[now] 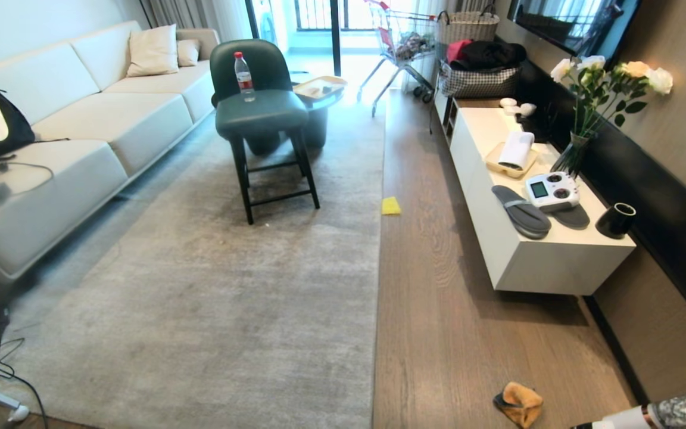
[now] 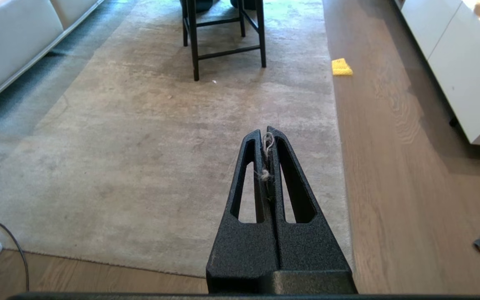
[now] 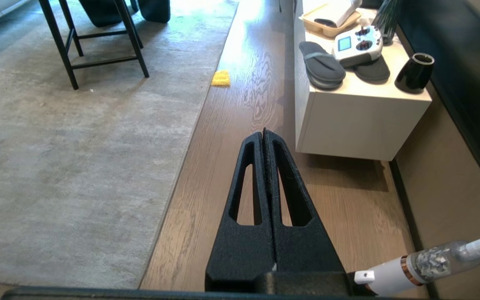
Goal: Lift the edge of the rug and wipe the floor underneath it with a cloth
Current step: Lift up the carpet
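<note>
A living room with brown wood-grain floor, and a big pale rug lying flat before us.

We see the rug edge run straight along the planks, nowhere raised; the fuzzy orange cloth, grey trim showing, lies crumpled on the bare floor well to the right of it, nearer to us than a white cabinet. Our left gripper hangs over the rug, fingers pressed together with only fluff between them; our right gripper hangs over the planks, clenched and empty.
</note>
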Robot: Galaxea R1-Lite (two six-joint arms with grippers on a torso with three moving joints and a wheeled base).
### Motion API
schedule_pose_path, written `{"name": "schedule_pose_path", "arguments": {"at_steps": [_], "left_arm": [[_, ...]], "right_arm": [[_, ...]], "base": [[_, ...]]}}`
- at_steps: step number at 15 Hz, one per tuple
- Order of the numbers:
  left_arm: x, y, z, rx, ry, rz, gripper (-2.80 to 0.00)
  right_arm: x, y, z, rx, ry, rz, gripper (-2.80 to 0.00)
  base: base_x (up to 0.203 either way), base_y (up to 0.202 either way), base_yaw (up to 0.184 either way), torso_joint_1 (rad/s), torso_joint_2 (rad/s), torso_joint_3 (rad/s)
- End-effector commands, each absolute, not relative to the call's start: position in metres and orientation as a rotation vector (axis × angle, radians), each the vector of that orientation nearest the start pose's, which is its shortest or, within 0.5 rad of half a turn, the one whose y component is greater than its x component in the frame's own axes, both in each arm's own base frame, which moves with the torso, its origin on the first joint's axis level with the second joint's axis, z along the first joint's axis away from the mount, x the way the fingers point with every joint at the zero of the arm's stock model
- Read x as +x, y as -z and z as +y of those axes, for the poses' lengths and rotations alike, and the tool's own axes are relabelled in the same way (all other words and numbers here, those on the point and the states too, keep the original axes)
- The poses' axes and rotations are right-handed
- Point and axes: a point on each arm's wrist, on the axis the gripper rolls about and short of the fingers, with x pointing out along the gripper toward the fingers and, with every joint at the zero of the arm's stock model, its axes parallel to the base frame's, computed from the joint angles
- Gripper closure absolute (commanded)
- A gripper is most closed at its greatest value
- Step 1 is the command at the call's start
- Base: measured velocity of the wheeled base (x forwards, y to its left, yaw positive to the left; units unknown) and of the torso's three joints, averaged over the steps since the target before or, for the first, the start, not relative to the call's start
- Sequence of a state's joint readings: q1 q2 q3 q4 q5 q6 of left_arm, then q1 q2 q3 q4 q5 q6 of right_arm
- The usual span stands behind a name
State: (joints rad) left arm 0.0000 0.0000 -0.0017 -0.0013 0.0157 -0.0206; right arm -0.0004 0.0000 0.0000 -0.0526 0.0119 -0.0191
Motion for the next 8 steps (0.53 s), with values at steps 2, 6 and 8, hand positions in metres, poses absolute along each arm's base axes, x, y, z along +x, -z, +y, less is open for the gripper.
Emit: {"name": "schedule_pose_path", "arguments": {"at_steps": [2, 6, 8], "left_arm": [[-0.0229, -0.0761, 0.0004, -0.022, -0.016, -0.003, 0.0], [-0.0229, -0.0761, 0.0004, -0.022, -0.016, -0.003, 0.0], [-0.0229, -0.0761, 0.0004, -0.022, -0.017, -0.003, 0.0]], "right_arm": [[-0.0229, -0.081, 0.0003, -0.019, -0.01, -0.054, 0.0], [-0.0229, -0.081, 0.0003, -0.019, -0.01, -0.054, 0.0], [-0.0229, -0.081, 0.0003, -0.019, -0.011, -0.053, 0.0]], "base": [[0.0, 0.0, 0.0, -0.148, 0.49, 0.36], [0.0, 0.0, 0.0, -0.113, 0.48, 0.37], [0.0, 0.0, 0.0, -0.081, 0.46, 0.38]]}}
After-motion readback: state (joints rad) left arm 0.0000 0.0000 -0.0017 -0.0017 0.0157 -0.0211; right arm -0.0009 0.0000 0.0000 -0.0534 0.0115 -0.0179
